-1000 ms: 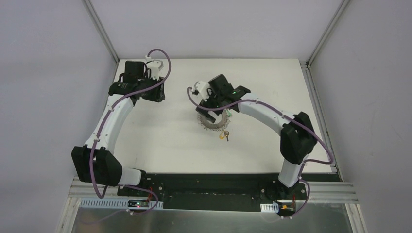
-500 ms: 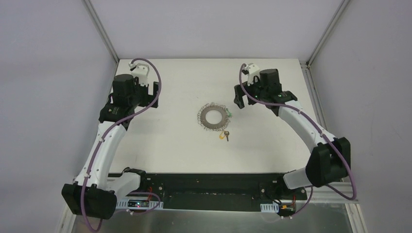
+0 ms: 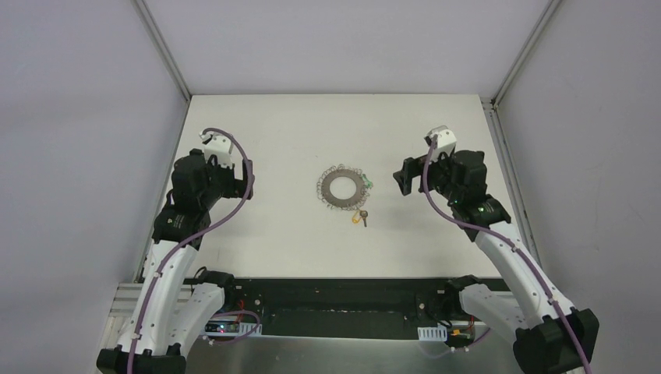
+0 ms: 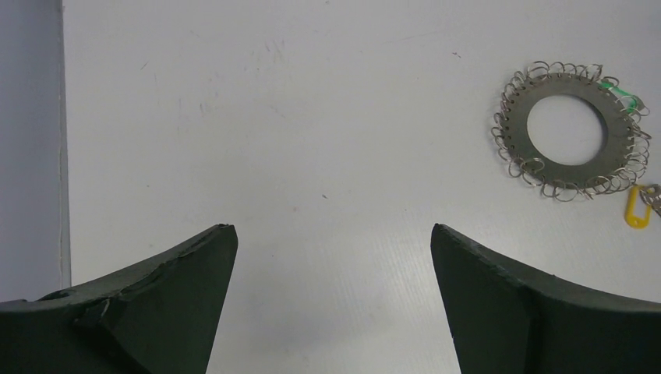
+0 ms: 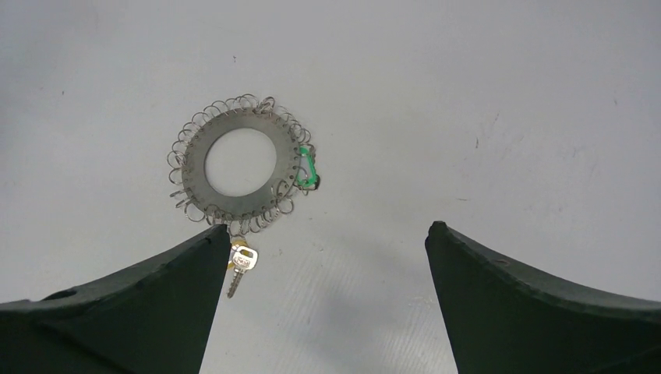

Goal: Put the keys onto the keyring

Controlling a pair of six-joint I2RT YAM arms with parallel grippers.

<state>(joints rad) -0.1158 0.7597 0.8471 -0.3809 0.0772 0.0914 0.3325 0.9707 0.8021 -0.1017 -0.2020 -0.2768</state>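
The keyring (image 3: 327, 189) lies flat near the middle of the white table (image 3: 273, 132), between the two arms and well apart from both. The left claw (image 3: 248, 185) hangs off to its left and the right claw (image 3: 404, 179) off to its right, each pointing inward toward it.

In the left wrist view the left claw (image 4: 331, 227) stands wide apart with only bare table between its tips. The keyring (image 4: 620, 132) sits in the upper right corner of that view, far ahead of the gap and off to its right. The green key (image 4: 623, 93) lies at the ring's upper right rim; the yellow key (image 4: 638, 210) lies just below the lower right rim, cut by the picture's edge.

In the right wrist view the right claw (image 5: 327, 226) is also spread wide and holds nothing. The keyring (image 5: 288, 165) lies ahead of it and left of the gap, just beyond the tip of the finger at the left of that view. The green key (image 5: 306, 170) touches the wire loops on the ring's right side. The yellow key (image 5: 238, 269) lies at the lower edge, its head against the loops and partly hidden by that finger, its silver shaft pointing away from the ring. I cannot tell whether either key is threaded through a loop.
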